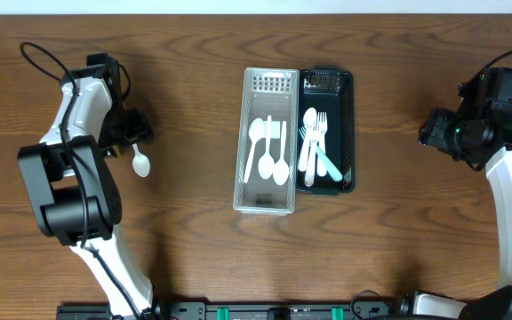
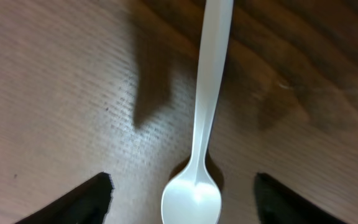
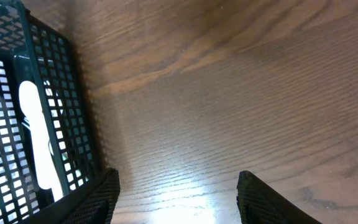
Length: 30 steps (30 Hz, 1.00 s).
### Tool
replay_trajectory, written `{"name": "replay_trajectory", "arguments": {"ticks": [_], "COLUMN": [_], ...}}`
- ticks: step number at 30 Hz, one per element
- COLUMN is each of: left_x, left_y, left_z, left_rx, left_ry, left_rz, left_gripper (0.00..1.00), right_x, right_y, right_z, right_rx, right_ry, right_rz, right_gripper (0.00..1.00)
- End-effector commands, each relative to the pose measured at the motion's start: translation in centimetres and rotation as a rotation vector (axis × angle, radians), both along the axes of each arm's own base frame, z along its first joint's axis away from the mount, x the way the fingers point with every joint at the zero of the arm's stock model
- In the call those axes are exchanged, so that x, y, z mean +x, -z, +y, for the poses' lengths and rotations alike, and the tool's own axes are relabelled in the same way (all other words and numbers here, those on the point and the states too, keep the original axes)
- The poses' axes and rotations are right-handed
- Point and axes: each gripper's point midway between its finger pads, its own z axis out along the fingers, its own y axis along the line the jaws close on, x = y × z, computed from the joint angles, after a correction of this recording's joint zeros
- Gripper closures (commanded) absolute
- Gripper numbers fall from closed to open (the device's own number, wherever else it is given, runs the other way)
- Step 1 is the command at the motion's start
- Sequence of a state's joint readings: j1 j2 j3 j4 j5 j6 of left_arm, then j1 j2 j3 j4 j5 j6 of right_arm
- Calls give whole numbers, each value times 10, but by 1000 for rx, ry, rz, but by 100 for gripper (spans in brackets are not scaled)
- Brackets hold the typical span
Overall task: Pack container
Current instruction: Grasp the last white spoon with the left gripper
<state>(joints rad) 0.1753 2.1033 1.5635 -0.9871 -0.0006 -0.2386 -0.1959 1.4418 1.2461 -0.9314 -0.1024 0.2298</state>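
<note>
Brown wooden table (image 1: 194, 249) fills the overhead view, with wide bare stretches on either side of the two containers at its centre. A clear tray (image 1: 271, 83) holding white spoons (image 1: 269, 156) sits with its right edge against a black basket (image 1: 325, 84), which holds white forks (image 1: 314, 133) and a teal utensil (image 1: 330, 166). Well to the left, a loose spoon (image 1: 140, 163) lies on bare wood just beside the left gripper (image 1: 136, 133). The right gripper (image 1: 429, 129) hovers well to the right of the black basket, with open wood between them.

In the left wrist view the jaws stand wide apart and hold nothing. The loose spoon's bowl lies between the two fingertips (image 2: 79, 199), touching neither, and its handle points away.

In the right wrist view the jaws are likewise spread and empty over bare wood. The black basket's mesh wall is close by on the left.
</note>
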Motion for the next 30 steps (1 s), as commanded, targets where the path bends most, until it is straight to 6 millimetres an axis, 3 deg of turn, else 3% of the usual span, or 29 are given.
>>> {"name": "replay_trajectory", "arguments": {"ticks": [1,4,15,18,22,23,27,30], "left_x": [-2,-3,-10,-10,-11,-12,-19,-22], "left_y": [6,9,32,32,32,32,29,12], "left_z": [3,3,-5,-6,-7,-8,-15,-26], "left_rx": [5,3,-43,-43,-50,-57,-98,-164], "left_ry": [5,16,20,20,20,19,49,57], "left_rz": [15,22,78,79,83,87,113,119], "left_gripper": [35,43,44,57,91,94,94,94], "right_x": [1,1,1,1,1,0,0,1], "right_y": [-2,-2,-2,-2,-2,-2,-2,-2], "right_z": [-1,-1,-1,-1,-1,-1,-1,-1], "right_rx": [1,1,1,1,1,1,1,1], "right_ry": [-6,-6,-6,-6,-6,-6,-6,-6], "right_rz": [-5,-5,-5,-5,-5,-4,-4,-5], "right_gripper": [36,36,36,36,37,37,37,38]}}
